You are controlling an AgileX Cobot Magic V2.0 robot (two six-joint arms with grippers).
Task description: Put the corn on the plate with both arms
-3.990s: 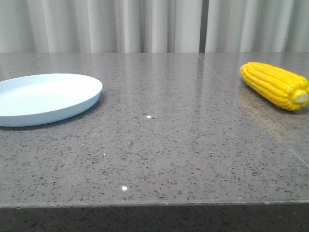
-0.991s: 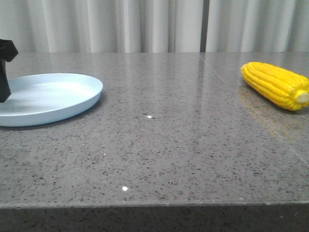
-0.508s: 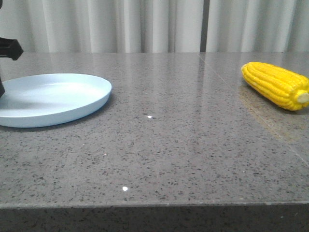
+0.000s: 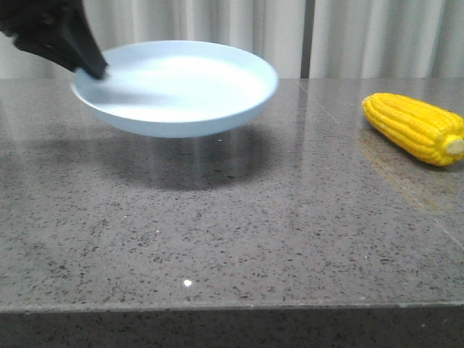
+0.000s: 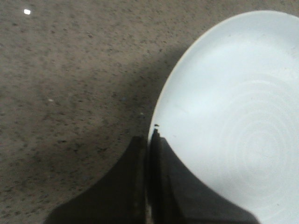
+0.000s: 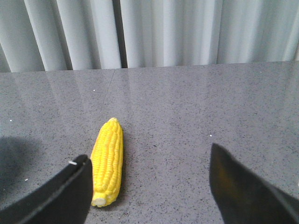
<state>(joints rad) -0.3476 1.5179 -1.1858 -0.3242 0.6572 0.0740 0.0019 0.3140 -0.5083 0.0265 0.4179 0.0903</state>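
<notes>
One hand (image 4: 98, 70) pinches plate (image 4: 181, 90) rim, raised.

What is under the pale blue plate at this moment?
The round pale blue plate hangs in the air, its rim pinched by the left gripper. Under it there is only its dark shadow on the grey speckled stone table; nothing is hidden there.

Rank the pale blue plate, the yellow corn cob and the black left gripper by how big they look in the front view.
1. Pale blue round plate, though it's nearer.
2. Yellow corn cob and black left gripper: unsure, the gripper is cut off.
</notes>
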